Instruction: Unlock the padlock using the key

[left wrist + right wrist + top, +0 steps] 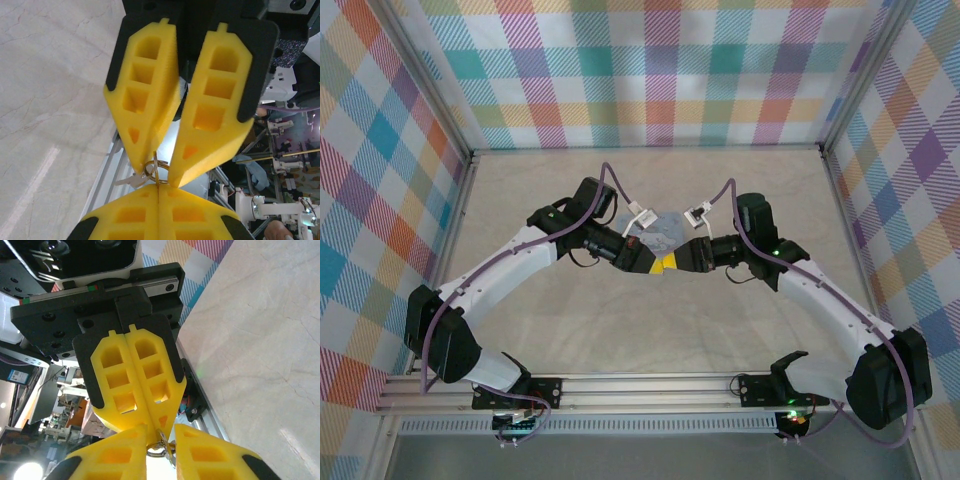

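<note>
My two grippers meet tip to tip above the middle of the table. The left gripper [655, 264] [159, 192] is shut, pinching a thin metal loop of a key ring [164, 164] [161, 449]. The right gripper [676, 260] [162, 437] reaches in from the opposite side, with one yellow fingertip against each side of that ring. A small silver key [130, 180] hangs from the ring, pointing away to the left in the left wrist view. I cannot pick out the padlock.
A pale blue flat object [657, 232] lies on the marble table [650, 330] just behind the joined grippers, under the arms' white cable plugs. Plaid walls close in the back and sides. An aluminium rail [640, 385] runs along the near edge.
</note>
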Available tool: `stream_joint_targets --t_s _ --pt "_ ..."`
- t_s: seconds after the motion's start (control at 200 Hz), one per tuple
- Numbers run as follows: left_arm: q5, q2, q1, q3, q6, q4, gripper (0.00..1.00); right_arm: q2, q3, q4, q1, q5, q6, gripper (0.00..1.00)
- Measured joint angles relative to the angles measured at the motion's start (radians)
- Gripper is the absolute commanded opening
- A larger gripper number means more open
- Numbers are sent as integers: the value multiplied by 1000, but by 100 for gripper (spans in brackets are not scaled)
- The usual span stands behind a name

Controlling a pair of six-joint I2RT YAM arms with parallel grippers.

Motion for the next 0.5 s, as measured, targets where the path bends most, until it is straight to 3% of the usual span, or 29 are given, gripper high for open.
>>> stream_joint_targets --t_s 0.195,0.425,0.5 --pt "-2 -5 0 -4 0 -6 0 -1 2 -19 0 8 -25 0" --pt "-3 -22 12 -16 -13 15 0 -29 5 -34 1 37 -39 0" --pt "-2 -32 16 -21 -23 31 15 -44 5 -34 1 55 -42 0"
